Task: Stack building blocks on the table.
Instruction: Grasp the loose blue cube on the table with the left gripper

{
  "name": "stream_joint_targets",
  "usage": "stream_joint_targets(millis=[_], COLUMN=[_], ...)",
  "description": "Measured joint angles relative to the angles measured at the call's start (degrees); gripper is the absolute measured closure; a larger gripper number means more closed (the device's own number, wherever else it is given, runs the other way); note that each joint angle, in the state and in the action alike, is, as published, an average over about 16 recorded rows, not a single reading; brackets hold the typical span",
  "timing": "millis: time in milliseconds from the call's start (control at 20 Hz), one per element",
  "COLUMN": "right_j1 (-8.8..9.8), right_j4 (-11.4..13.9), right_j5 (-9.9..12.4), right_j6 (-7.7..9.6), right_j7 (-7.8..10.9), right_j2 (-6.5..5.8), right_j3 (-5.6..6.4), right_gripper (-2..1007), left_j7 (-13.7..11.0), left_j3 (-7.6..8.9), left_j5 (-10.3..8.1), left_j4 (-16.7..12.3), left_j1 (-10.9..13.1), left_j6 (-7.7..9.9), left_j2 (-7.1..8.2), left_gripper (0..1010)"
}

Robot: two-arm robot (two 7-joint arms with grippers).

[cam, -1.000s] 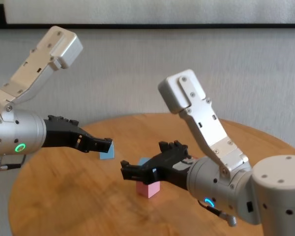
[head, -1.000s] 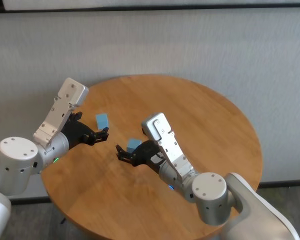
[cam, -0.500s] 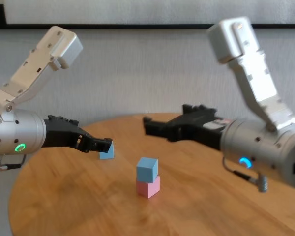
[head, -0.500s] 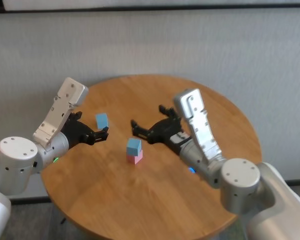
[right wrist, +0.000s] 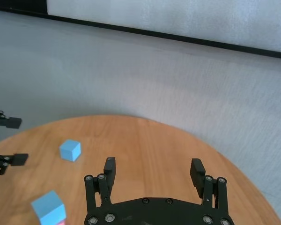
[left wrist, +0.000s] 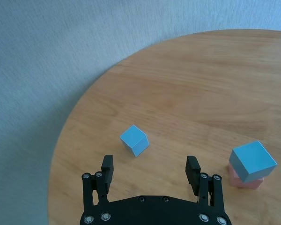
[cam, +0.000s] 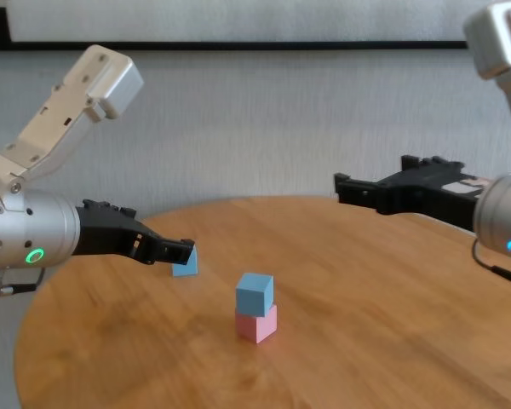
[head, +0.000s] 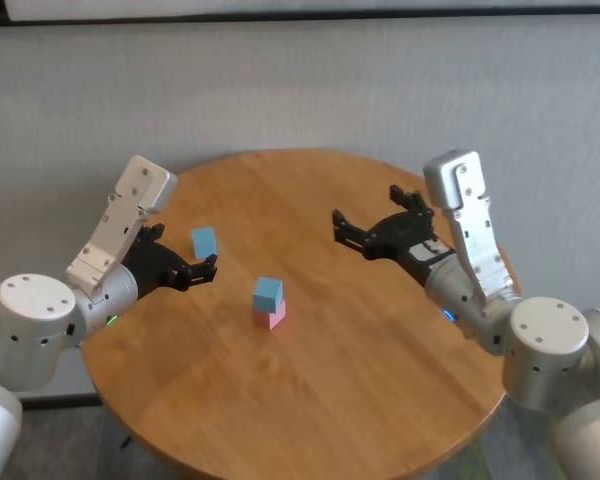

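Near the middle of the round wooden table [head: 380, 340], a light blue block [head: 268, 292] rests on top of a pink block [head: 273, 318]; the same pair shows in the chest view as blue [cam: 255, 293] over pink [cam: 256, 324]. Another light blue block [head: 204, 241] lies alone on the left, just ahead of my open left gripper [head: 187, 250], which hovers on the near side of it without touching [left wrist: 150, 162]. My right gripper [head: 366, 210] is open and empty, raised well to the right of the stack [right wrist: 153, 165].
A grey wall runs behind the table. The table's curved far edge [left wrist: 91, 98] lies close beyond the loose blue block [left wrist: 134, 139]. Bare wood [cam: 392, 324] stretches between the stack and my right arm.
My right gripper opened off the blue block, left it on the pink one, and drew back up and to the right. The left arm has not moved.
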State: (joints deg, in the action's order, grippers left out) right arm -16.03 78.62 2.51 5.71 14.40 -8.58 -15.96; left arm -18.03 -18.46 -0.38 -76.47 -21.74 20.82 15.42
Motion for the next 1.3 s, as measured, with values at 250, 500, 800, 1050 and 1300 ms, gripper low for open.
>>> stream_joint_targets(millis=[250,500,800,1050,1300], right_j1=[0.17,0.44,0.46,0.4,0.35], right_j4=[0.28,0.44,0.43,0.36,0.3], right_j5=[-0.69,-1.48,-1.56,-1.45,-1.37], right_j6=[-0.77,-1.49,-1.51,-1.4,-1.33], right_j7=[-0.59,-0.87,-0.83,-0.77,-0.72], right_j2=[-1.69,-2.46,-2.43,-2.28,-2.19], right_j3=[0.4,0.22,0.13,0.12,0.11], right_gripper=[0,0,0,0,0], left_j7=[-0.14,-0.65,-1.04,-1.3,-1.45], left_j3=[0.02,0.17,0.67,1.13,1.25], left_j5=[-0.01,0.03,0.33,0.83,1.34], left_j4=[0.0,-0.27,-0.89,-0.71,0.52], left_j1=[-0.09,-0.8,-1.88,-2.9,-3.65], left_j6=[0.0,-0.07,0.1,0.5,0.98], left_j2=[0.01,0.33,1.04,1.55,1.48], left_gripper=[10,10,10,10,10])
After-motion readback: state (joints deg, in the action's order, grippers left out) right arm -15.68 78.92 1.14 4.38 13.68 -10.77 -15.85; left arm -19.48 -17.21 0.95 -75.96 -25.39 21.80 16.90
